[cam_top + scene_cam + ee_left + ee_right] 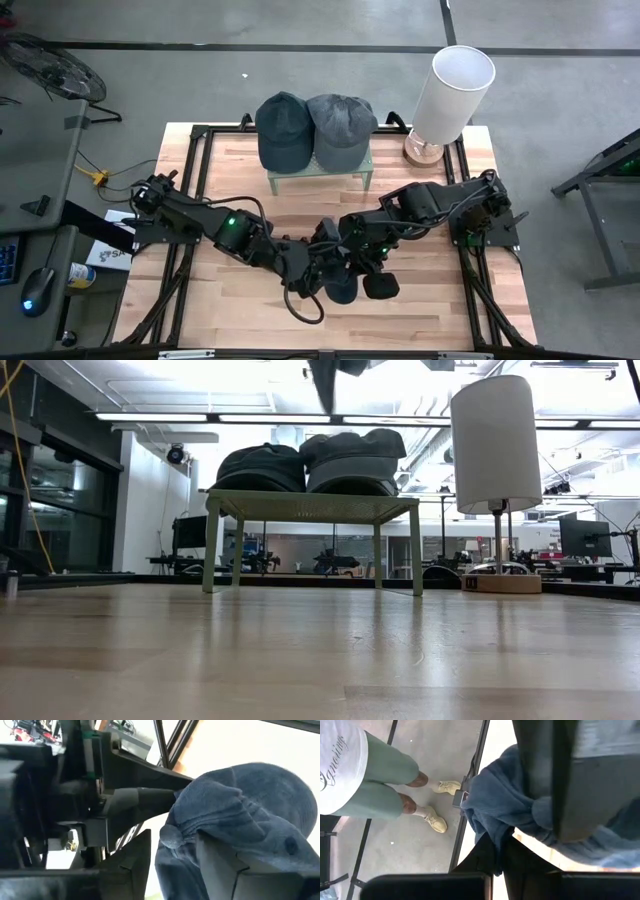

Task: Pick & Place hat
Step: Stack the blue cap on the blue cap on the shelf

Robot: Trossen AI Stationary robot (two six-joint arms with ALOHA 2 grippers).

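A blue denim hat (342, 288) hangs in the air over the table's near middle, between my two grippers. It also shows in the left wrist view (250, 805) and the right wrist view (500, 795). My left gripper (322, 275) reaches it from the left and my right gripper (355, 268) from the right; only the right one is shut on it. In the low view only a dark tip (325, 380) shows at the top, well above the tabletop. Two more hats, a dark one (282, 130) and a grey one (342, 128), rest on a small green stand (320, 178) at the far side. My left gripper is still closing its two fingers on the hat's bunched cloth (175, 865), several layers gathered together. The hat is lifted clear of the table and bulges past the fingers. My right gripper pinches a gathered fold of the hat (495, 840) between its two fingers (482, 857), close beside the left gripper. The cloth spreads out beyond the fingers, and the hat is clear of the table.
A lamp with a white shade (452, 90) stands at the table's far right corner, next to the green stand. A person (355, 775) stands on the floor beyond the table's edge. Bare wood (230, 320) lies at the near side.
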